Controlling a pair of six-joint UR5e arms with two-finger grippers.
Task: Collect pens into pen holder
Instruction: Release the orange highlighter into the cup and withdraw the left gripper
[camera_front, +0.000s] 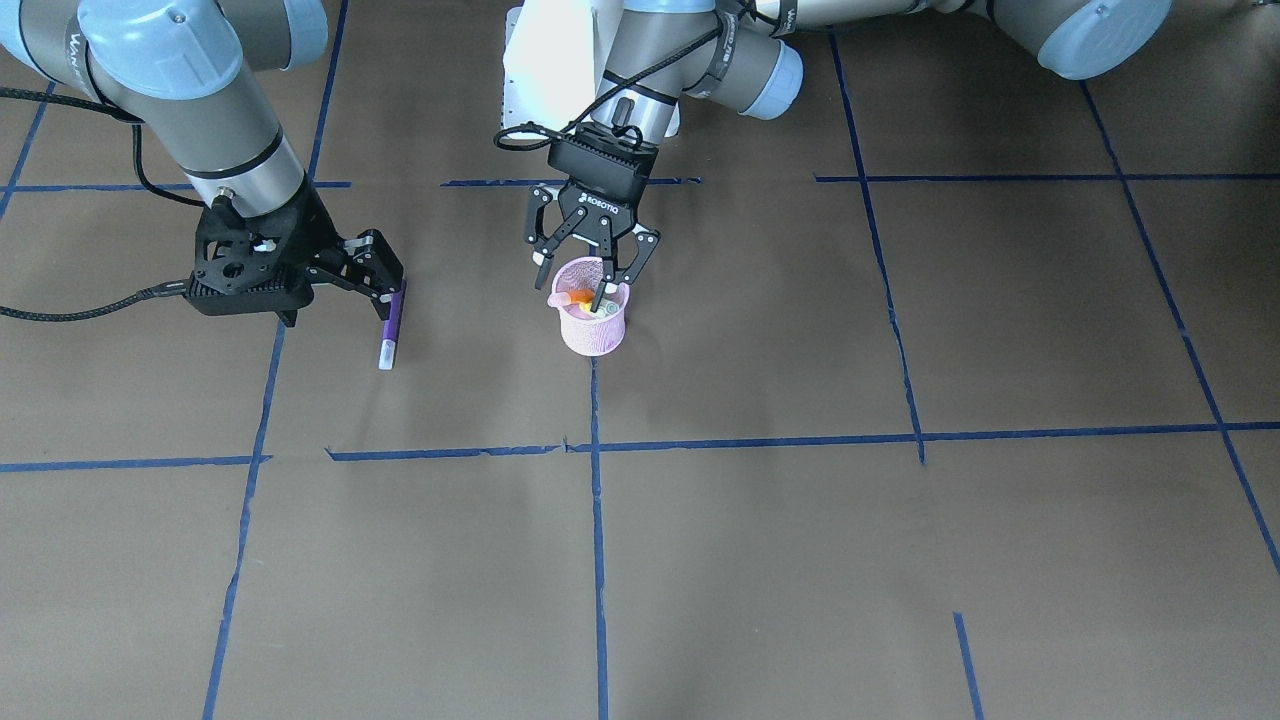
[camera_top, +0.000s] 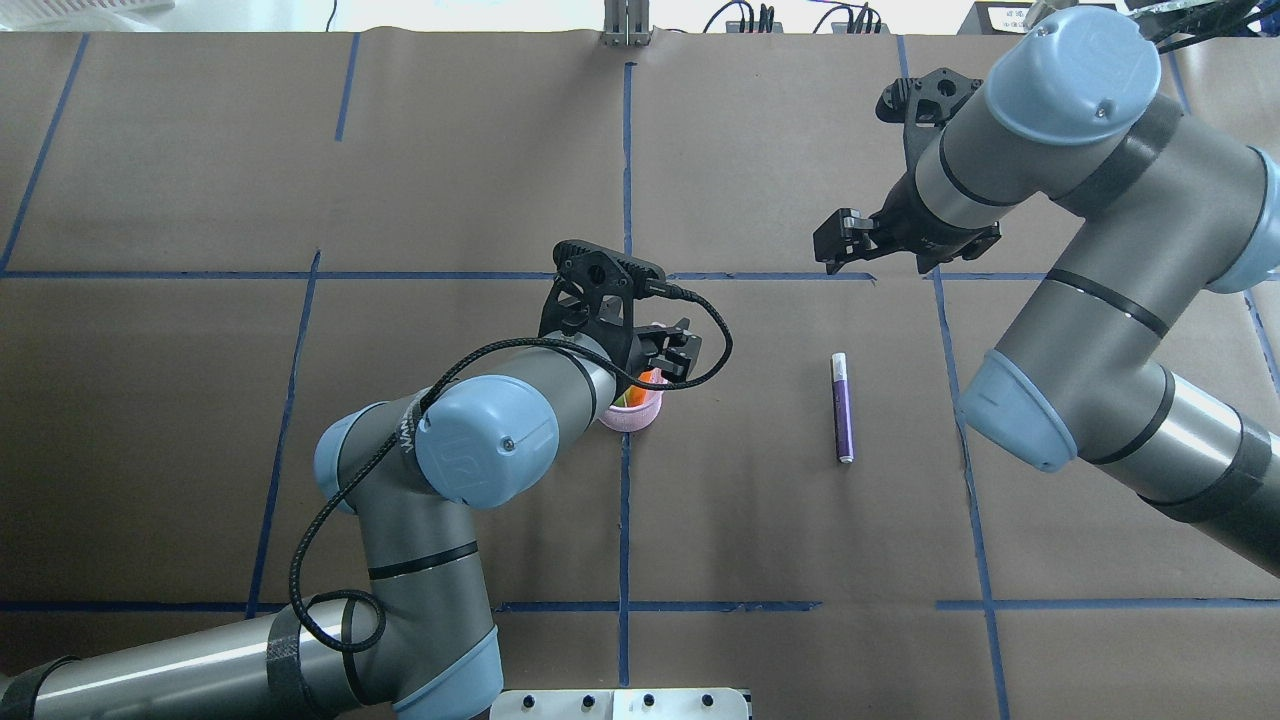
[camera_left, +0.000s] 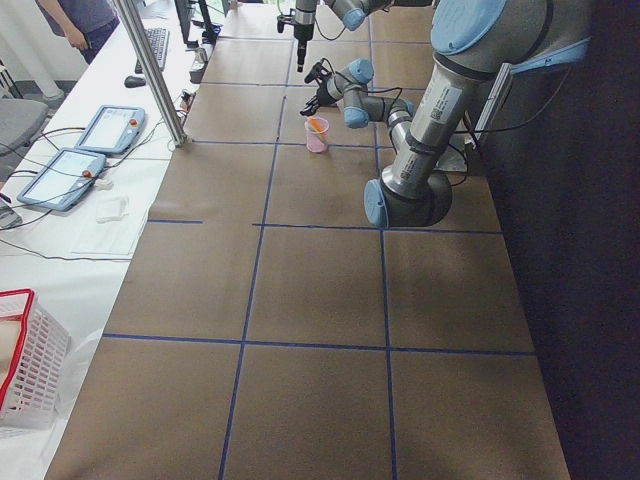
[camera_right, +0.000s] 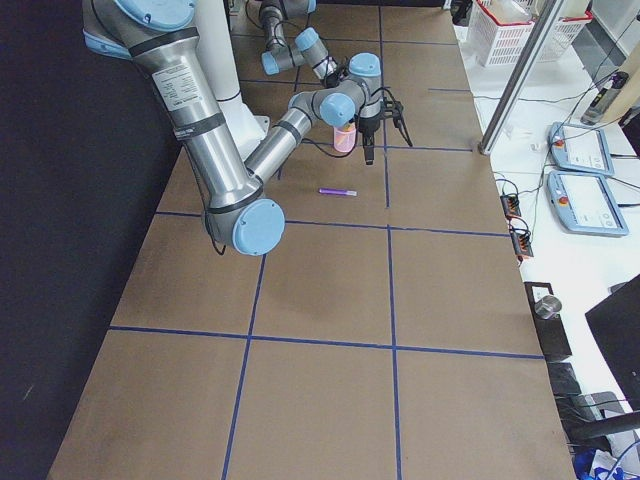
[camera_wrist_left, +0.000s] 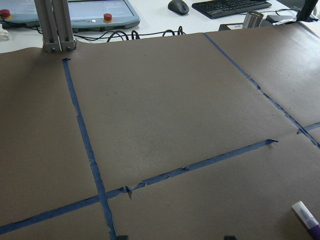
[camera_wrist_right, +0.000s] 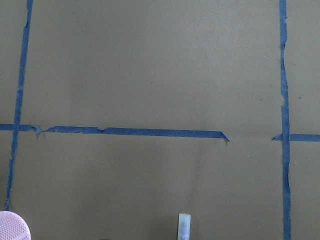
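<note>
Front view: my left pincer (camera_front: 583, 275) hung half open and empty just above the pen holder (camera_front: 592, 335); an orange pen (camera_front: 574, 297) leaned inside it. Overhead: my left forearm (camera_top: 565, 385) hid part of the holder; the purple pen (camera_top: 842, 405) lay flat on the table (camera_top: 760, 520), apart from my right pincer (camera_top: 832, 240), on its robot side. Its gap was wide open. Left wrist: blue tape lines (camera_wrist_left: 86, 145), pale cap (camera_wrist_left: 303, 212) lower right. Right wrist: holder's rim lower left.
</note>
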